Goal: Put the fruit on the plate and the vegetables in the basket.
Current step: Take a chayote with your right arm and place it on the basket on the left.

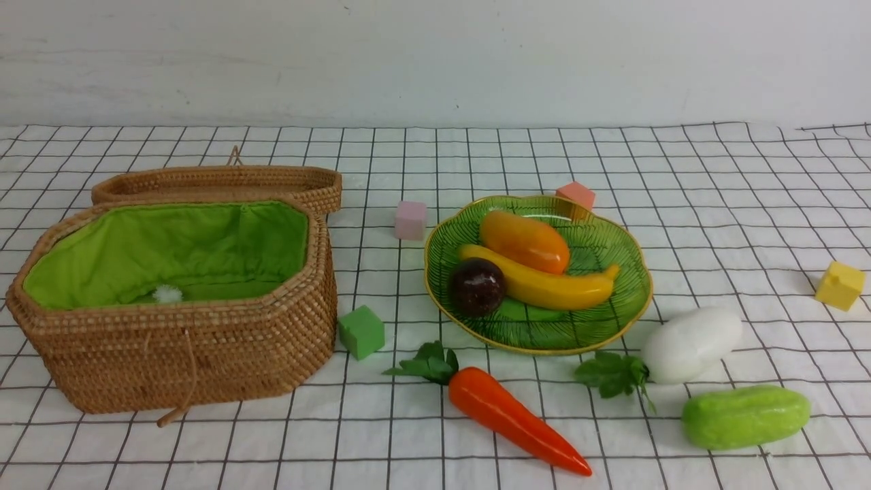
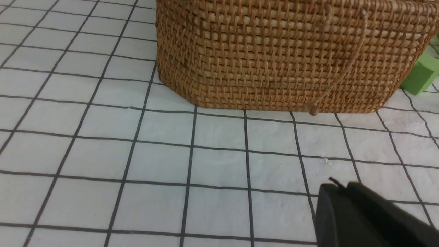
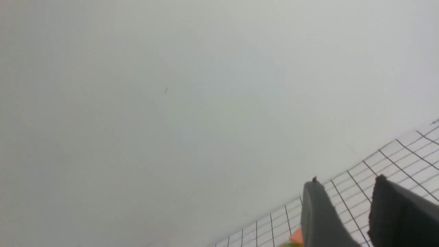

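Wicker basket (image 1: 204, 354) sits at the left of the worktop (image 1: 735, 204), lid (image 1: 218, 182) folded back behind it, green lining exposed. Inside we see only a small white tuft (image 1: 167, 294); possibly stuffing, the view is too coarse to say.

Fruit looks finished: mango (image 1: 524, 241), banana (image 1: 544, 286) and mangosteen (image 1: 478, 286) all lie on the plate (image 1: 612, 320). 3 vegetables lie outside the basket: carrot (image 1: 507, 418) in front of the plate, radish (image 1: 691, 344) close by the plate's right rim, cucumber (image 1: 745, 416) near the radish, closer to us.

Left hand (image 2: 343, 188): fingers pressed together, nothing held, low in front of the basket wall. Right hand (image 3: 346, 181): fingers partly apart, nothing between them, its camera facing mostly wall.

Step in hand, as we judge it: fetch the 1st vegetable.
- Carrot lies nearest the basket, so we would start there.
- Spread the fingers first, then close across the thick orange body, not the leaves.
- Lift clear of the wicker rim and release over the lining.
- Green cube (image 1: 361, 331) sits between carrot and basket; pass above it.

Surface: white cloth (image 1: 408, 449) with a black grid, slightly rumpled; low fingers could drag it. Pink cube (image 1: 410, 220), salmon cube (image 1: 577, 195) and yellow cube (image 1: 840, 286) are scattered about. Plain pale wall (image 1: 435, 61) behind.
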{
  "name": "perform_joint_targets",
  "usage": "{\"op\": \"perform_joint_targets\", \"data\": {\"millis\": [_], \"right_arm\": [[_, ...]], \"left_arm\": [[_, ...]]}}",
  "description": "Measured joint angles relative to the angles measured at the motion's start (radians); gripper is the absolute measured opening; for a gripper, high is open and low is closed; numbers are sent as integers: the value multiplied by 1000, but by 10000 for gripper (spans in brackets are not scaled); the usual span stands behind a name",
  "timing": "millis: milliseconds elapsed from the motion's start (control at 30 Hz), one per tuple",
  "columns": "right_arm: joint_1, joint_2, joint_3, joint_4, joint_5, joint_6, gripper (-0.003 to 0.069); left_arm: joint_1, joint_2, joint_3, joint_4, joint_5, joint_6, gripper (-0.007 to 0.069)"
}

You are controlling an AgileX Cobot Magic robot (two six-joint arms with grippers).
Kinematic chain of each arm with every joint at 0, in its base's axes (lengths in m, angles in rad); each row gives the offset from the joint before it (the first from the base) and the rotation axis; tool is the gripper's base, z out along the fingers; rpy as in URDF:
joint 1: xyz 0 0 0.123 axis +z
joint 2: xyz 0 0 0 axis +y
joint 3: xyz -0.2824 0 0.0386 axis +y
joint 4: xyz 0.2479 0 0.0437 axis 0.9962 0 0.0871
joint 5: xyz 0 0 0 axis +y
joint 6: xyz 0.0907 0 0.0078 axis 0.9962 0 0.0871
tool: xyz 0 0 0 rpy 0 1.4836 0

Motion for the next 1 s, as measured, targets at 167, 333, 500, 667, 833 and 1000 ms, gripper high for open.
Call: {"op": "perform_joint_targets", "data": {"millis": [167,333,500,667,833,1000], "right_arm": [[45,263,-275,-69,311,0,243],[121,460,-292,-182,423,2,243],[145,605,-236,-184,491,52,244],[145,726,-198,-175,488,200,281],[145,914,-197,-168,343,411,468],[145,1078,-197,-141,210,594,614]], "left_arm": [[0,0,0,0,0,0,29],[0,0,0,0,0,0,36],[0,0,0,0,0,0,40],[0,0,0,0,0,0,43],[0,0,0,0,0,0,51],[0,0,0,0,0,0,55]]}}
